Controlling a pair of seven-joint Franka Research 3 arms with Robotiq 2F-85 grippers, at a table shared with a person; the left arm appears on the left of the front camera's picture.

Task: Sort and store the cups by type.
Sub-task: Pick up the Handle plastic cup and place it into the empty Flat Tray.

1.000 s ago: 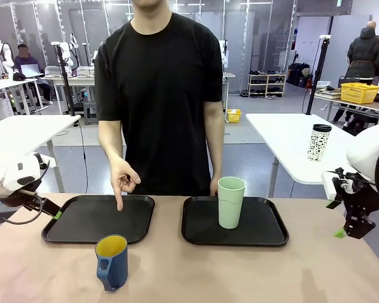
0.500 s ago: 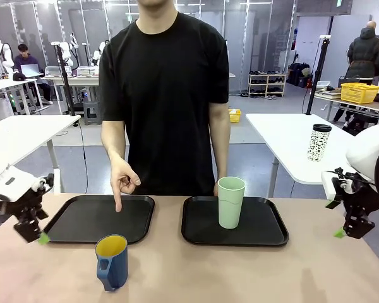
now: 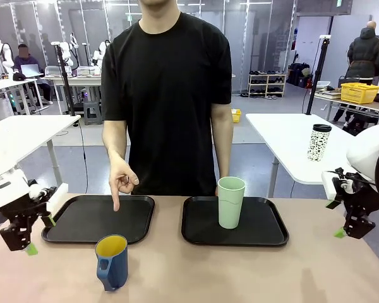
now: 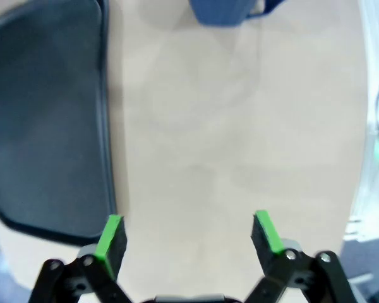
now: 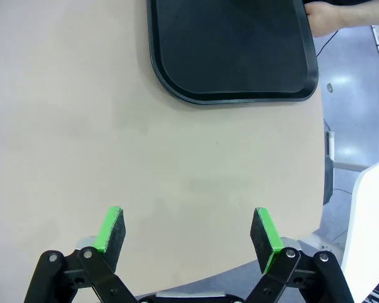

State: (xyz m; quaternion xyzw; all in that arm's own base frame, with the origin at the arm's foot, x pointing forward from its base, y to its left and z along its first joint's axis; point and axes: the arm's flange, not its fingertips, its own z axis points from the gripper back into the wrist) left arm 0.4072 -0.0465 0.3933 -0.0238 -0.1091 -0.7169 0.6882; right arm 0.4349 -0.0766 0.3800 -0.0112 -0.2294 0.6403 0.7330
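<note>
Standing on the bare desk (image 3: pixel 189 271) just before the left tray (image 3: pixel 82 222), the mug (image 3: pixel 112 261) is not stored yet. The left end effector (image 4: pixel 186 230) and the right end effector (image 5: pixel 186 230) hang spread and empty at the desk's sides. The tumbler (image 3: pixel 230 202) stands upright in the right tray (image 3: pixel 265 230). The person's hand (image 3: pixel 122 183) points into the left tray, probably to mark the mug's place.

Bright, even overhead light; shadows on the matte beige desk (image 3: pixel 240 271) are faint. Front view sharp. The left wrist view is blurred throughout, the dark-blue handled mug (image 4: pixel 224 11) beyond the left hand (image 4: pixel 188 227) smeared. The right wrist view is crisp, bowed at its edges.
</note>
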